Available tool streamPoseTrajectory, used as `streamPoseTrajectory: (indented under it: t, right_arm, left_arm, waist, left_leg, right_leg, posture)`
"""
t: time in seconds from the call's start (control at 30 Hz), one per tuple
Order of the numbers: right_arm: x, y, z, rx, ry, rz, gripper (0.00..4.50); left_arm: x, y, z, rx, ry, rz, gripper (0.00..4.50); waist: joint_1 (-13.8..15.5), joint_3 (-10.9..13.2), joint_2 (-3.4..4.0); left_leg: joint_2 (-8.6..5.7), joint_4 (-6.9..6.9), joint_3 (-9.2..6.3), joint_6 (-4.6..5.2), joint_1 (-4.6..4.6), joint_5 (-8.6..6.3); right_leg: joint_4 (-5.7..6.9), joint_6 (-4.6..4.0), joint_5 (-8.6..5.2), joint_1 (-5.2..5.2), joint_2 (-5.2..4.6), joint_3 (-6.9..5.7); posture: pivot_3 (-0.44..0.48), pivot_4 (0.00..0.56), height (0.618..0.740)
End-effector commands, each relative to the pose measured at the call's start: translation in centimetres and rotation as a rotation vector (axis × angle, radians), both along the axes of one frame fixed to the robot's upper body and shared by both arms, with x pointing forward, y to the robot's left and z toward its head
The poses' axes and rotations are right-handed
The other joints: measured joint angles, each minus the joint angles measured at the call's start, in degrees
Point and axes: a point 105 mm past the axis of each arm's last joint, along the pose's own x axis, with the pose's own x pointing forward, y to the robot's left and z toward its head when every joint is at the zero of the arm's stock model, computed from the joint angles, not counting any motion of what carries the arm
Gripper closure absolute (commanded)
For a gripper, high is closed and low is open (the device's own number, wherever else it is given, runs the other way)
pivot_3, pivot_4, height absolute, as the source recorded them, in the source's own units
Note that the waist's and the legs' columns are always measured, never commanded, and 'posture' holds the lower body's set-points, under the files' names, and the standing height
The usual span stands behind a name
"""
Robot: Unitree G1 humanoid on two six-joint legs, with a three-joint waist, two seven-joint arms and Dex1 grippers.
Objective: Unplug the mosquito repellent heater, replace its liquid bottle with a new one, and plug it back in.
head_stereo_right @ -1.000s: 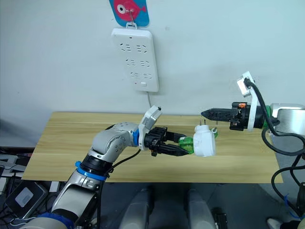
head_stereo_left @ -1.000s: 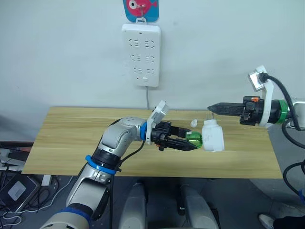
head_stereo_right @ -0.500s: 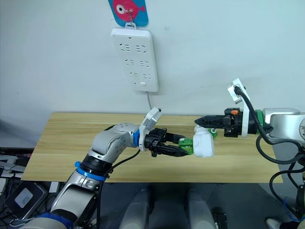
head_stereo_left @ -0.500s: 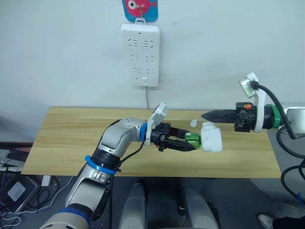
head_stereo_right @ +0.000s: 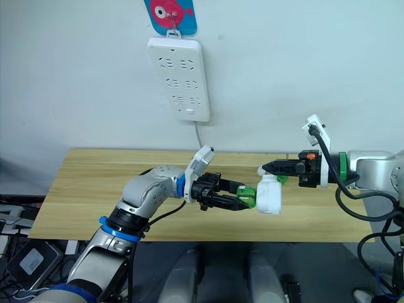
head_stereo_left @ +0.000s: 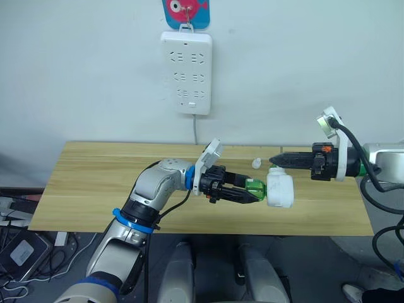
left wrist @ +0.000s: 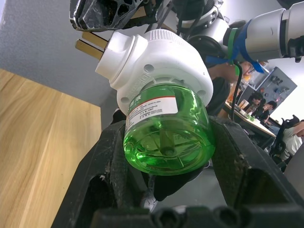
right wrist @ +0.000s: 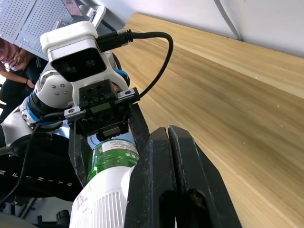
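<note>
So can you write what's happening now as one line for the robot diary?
left claw: shut on green bottle | heater: attached, unplugged, above table | right claw: shut, at heater

One heater (head_stereo_left: 280, 189), two green bottles (head_stereo_left: 255, 187), one power strip (head_stereo_left: 187, 72), one table (head_stereo_left: 95, 183).

We see our left end effector (left wrist: 166, 183) clamped on the green liquid bottle (left wrist: 166, 133), one black finger (left wrist: 116, 166) on each side of it. The bottle is screwed into the white mosquito repellent heater (left wrist: 156, 61), whose two metal prongs (left wrist: 90, 43) point away toward the right end effector (left wrist: 102, 14), just beyond them. The wooden desk (left wrist: 33, 142) lies in front of us.
</note>
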Motion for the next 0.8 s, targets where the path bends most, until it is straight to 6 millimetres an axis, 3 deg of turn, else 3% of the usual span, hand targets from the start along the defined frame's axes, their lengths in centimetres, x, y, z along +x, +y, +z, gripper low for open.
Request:
streamPoseTrajectory:
  t: [0.03,0.1,0.17,0.4,0.57,0.8]
  right_arm:
    - [-0.4,0.0,3.8,0.130,-0.062,0.022,4.44]
    - [-0.7,-0.4,5.8,0.209,-0.063,0.017,4.44]
    - [-1.4,-1.3,6.7,0.249,-0.030,0.001,4.08]
    - [-2.5,-5.1,2.2,0.123,0.110,-0.207,2.00]
    - [-2.9,-4.2,1.0,0.154,0.136,-0.173,0.19]
    - [-3.6,-2.4,1.1,0.184,0.131,-0.064,0.04]
  left_arm:
    - [-0.3,-0.2,2.0,-0.081,-0.104,-0.016,2.25]
    - [0.5,-0.1,2.1,-0.102,-0.151,0.048,2.25]
    - [1.3,0.2,2.4,-0.123,-0.213,0.103,2.25]
    - [2.3,1.1,2.8,-0.146,-0.417,0.158,2.25]
    - [2.3,0.9,2.9,-0.140,-0.443,0.123,2.25]
    - [1.8,0.5,3.1,-0.140,-0.432,0.072,2.25]
  waist:
    - [0.03,0.00,0.00]
    - [0.05,0.00,0.00]
    - [0.25,0.00,0.00]
    - [0.59,-0.01,-0.01]
    - [-0.14,-0.02,0.01]
    - [-0.13,-0.02,0.01]
  left_leg:
    - [0.00,0.00,0.00,0.00,-0.01,0.00]
    - [-0.01,0.00,0.01,0.00,-0.01,0.00]
    - [-0.01,-0.01,0.01,0.00,-0.02,0.00]
    - [-0.05,-0.01,0.02,0.01,-0.10,-0.01]
    - [-0.02,0.13,0.04,0.03,-0.03,0.01]
    - [0.01,0.29,0.03,0.05,-0.08,0.02]
  right_leg:
    - [0.00,-0.04,0.02,-0.01,0.00,0.00]
    - [-0.01,-0.17,0.10,0.00,-0.01,0.00]
    - [-0.02,-0.23,0.14,0.00,-0.02,-0.01]
    - [-0.10,-0.23,0.13,-0.02,-0.03,0.00]
    - [0.02,0.01,0.04,0.00,0.00,0.04]
    - [0.02,0.05,0.09,0.03,0.05,0.05]
  posture:
    - [0.100,0.278,0.740]
    - [0.098,0.278,0.740]
    - [0.092,0.277,0.740]
    - [0.081,0.271,0.740]
    - [0.086,0.270,0.740]
    - [0.088,0.272,0.740]
